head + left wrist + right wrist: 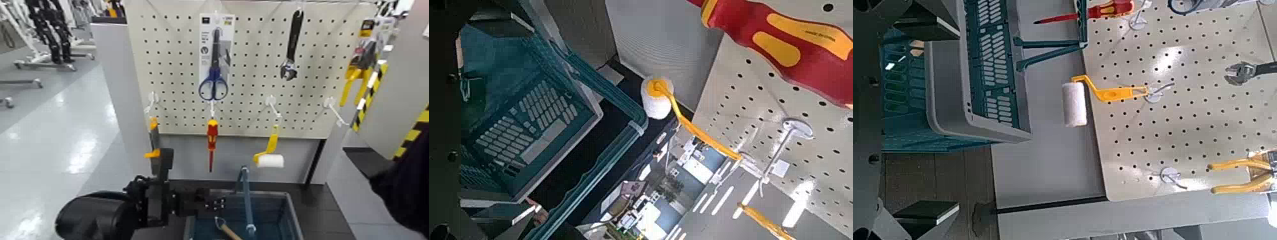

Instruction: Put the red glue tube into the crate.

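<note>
Behind the crate (289, 214), a perforated board (255, 83) is being lined with tools; left of it, glossy floor (57, 140) is being lit. Over the crate, the left gripper (219, 205) is being held apart; right of it, the right gripper (938, 120) likewise. The red screwdriver hangs on the board.

My left hand (216, 204) hangs open over the crate's (295, 217) far-left corner; my right hand (941, 120) faces it, open.
</note>
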### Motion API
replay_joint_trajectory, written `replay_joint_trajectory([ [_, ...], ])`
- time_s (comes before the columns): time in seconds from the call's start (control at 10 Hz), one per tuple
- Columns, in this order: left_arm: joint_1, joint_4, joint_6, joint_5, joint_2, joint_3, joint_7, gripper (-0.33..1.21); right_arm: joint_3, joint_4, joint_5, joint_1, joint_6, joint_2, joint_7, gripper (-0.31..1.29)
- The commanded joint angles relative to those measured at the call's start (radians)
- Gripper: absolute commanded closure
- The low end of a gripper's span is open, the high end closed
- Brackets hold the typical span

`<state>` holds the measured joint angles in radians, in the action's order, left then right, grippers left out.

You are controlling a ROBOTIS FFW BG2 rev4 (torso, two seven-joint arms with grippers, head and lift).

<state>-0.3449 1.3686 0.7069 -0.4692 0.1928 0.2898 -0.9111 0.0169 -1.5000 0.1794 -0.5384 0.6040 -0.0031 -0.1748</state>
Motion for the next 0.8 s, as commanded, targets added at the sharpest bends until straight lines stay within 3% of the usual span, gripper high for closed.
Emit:
replay_joint_trajectory([
  [0.1,0.018,0.053,-0.02,0.049,0.0,-0.014,0.017,-0.2,0.0,0.001,0.0,-0.003,0.003,0.13,0.0,0.1],
  [0.4,0.146,0.322,-0.041,0.288,0.0,-0.095,0.117,-0.12,-0.002,0.0,0.0,-0.005,0.008,0.133,0.001,0.11],
  [0.6,0.325,0.451,-0.182,0.347,0.008,-0.164,0.311,0.02,-0.003,0.001,0.0,-0.006,0.013,0.133,0.006,0.11],
  [0.8,0.486,0.544,-0.273,0.492,0.02,-0.225,0.383,0.05,-0.005,0.001,0.0,-0.009,0.02,0.133,0.012,0.11],
])
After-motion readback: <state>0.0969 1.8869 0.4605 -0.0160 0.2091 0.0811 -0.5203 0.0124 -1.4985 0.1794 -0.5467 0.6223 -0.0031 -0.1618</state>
